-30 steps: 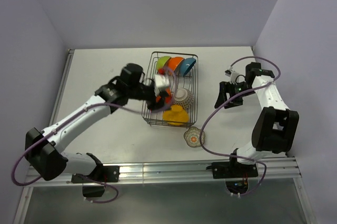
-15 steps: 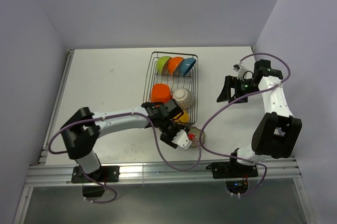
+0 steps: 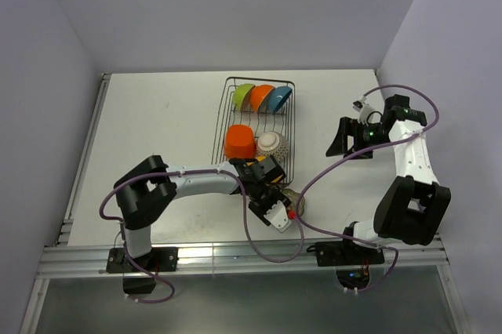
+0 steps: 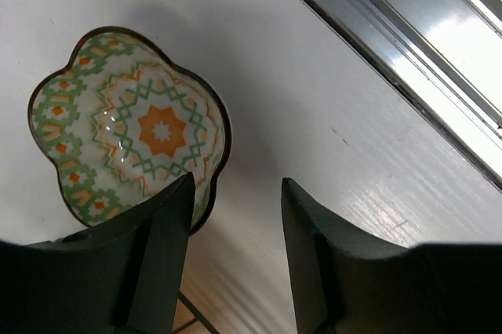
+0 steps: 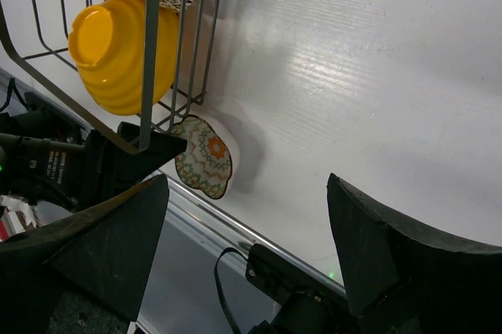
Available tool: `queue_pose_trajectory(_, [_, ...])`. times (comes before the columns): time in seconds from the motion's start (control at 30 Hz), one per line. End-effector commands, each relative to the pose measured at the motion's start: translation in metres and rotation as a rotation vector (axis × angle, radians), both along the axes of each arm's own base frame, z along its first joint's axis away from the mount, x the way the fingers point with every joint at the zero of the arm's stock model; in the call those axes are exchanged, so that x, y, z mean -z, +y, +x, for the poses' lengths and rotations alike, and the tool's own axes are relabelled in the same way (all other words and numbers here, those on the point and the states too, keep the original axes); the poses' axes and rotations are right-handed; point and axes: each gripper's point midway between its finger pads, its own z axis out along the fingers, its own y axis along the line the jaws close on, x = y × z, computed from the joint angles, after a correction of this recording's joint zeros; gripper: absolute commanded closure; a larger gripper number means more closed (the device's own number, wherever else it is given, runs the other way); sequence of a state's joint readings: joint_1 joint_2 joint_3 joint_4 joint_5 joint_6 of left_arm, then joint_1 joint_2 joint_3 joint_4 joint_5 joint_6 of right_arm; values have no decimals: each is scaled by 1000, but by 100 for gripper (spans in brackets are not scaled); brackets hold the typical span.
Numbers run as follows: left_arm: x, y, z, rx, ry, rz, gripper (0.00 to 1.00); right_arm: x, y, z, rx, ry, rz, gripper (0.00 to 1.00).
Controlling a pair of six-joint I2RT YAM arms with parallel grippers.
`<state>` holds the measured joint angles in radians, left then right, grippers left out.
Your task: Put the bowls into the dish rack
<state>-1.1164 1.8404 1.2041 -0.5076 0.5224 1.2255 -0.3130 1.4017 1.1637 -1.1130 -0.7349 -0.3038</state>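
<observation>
Worktop (image 3: 157, 138) from the top external camera: white, with dish rack (image 3: 260, 79) at mid-depth, a little right of centre. Inside, at far end, 3 bowls on edge in a row: green bowl (image 3: 243, 96), orange bowl (image 3: 261, 96), blue bowl (image 3: 279, 99). Nearer, red-orange bowl (image 3: 239, 142) upside down beside patterned bowl (image 3: 270, 143). Floral bowl (image 3: 298, 201) outside, on worktop just off rack's near right corner. Left end effector (image 3: 287, 205) right at that bowl, partly covering it. Right end effector (image 3: 345, 139) well right of rack, over bare worktop.

Left wrist camera: floral bowl (image 4: 129, 130) upright on worktop, scalloped rim, green and orange star pattern. Left end effector (image 4: 235, 216) with fingers (image 4: 153, 255) apart, only worktop and a sliver of bowl wall in the gap. 1 finger across bowl's rim, contact impossible to tell. Metal rail (image 4: 408, 36) close by.

Right wrist camera: right end effector (image 5: 247, 224) spread wide, nothing between fingers (image 5: 392, 263). Below, rack's near corner (image 5: 149, 36) with yellow bowl (image 5: 118, 52) upside down inside. Floral bowl (image 5: 205, 157) just outside, next to dark left end effector (image 5: 169, 154).
</observation>
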Motion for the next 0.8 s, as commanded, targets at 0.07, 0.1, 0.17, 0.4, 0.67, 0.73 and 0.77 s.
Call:
queue_pose_trajectory(0.07, [-6, -23, 2, 53, -34, -59, 49, -9, -1, -4, -3, -31, 5, 11])
queue_pose_trajectory(0.1, [-5, -25, 2, 54, -37, -62, 51, -10, -1, -5, -4, -30, 5, 11])
queue_pose_trajectory(0.17, [-1, -28, 5, 49, -44, -59, 57, -11, -1, -4, -3, -30, 5, 11])
queue_pose_trajectory(0.4, [-19, -41, -5, 45, -77, -161, 89, -35, -9, 3, 37, -119, 6, 11])
queue_pose_trajectory(0.67, [-82, -62, -19, 31, 20, -328, 100, -66, -17, 14, 102, -185, 136, 10])
queue_pose_trajectory(0.73, [-101, -68, -23, 4, 66, -368, 100, -73, -21, 15, 122, -201, 153, 10])
queue_pose_trajectory(0.77, [-112, -71, -24, -7, 81, -389, 100, -80, -22, 16, 126, -218, 159, 10])
